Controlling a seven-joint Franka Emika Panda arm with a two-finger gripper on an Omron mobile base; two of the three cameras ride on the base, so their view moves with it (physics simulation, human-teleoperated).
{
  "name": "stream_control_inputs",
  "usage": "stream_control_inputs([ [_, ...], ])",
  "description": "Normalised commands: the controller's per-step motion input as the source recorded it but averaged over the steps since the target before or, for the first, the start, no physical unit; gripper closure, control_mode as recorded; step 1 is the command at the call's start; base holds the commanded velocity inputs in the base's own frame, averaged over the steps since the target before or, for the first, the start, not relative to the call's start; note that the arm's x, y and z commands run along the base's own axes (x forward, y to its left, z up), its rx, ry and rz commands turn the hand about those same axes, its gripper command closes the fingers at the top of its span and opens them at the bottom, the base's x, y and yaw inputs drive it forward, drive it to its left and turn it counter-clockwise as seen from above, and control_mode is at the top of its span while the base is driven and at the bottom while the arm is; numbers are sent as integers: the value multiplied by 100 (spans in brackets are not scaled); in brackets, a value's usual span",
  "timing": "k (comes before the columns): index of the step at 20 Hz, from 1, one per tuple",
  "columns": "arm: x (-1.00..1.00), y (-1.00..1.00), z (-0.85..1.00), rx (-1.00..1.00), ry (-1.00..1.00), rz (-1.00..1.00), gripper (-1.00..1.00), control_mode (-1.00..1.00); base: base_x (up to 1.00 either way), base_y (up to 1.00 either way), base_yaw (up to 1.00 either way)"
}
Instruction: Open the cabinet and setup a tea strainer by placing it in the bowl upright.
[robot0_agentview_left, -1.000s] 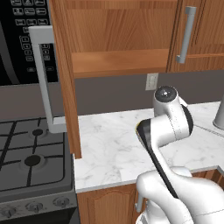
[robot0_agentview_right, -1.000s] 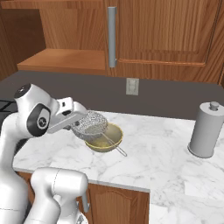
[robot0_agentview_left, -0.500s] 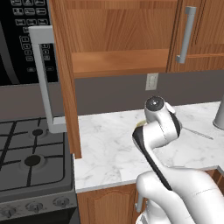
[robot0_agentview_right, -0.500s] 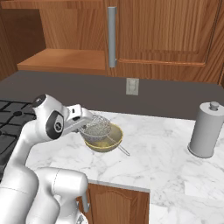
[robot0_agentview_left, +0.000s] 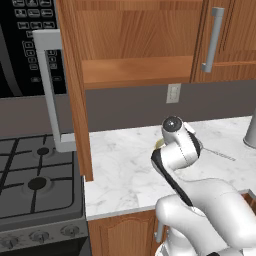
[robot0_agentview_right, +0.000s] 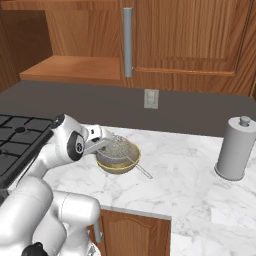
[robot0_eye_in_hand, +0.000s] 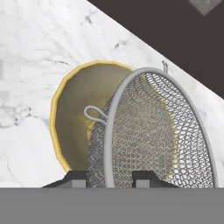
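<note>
Now: claw (robot0_eye_in_hand: 109, 177) clamped on tea strainer (robot0_agentview_right: 119, 148) rim, mesh low in bowl (robot0_agentview_right: 120, 166); best levelled upright before release.

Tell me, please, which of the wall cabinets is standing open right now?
The wide cabinet beside the microwave: its door is swung out edge-on, baring the shelf. The narrower cabinet with the grey handle stays closed.
</note>
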Motion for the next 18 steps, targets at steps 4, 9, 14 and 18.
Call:
stream_control_inputs([
  [4,25,-20,-19,0,0,0,100,-100,0,0,0],
  [9,26,-6,-19,0,0,0,100,-100,0,0,0],
  [14,4,5,-2,0,0,0,100,-100,0,0,0],
  [18,12,0,0,0,0,0,100,-100,0,0,0],
])
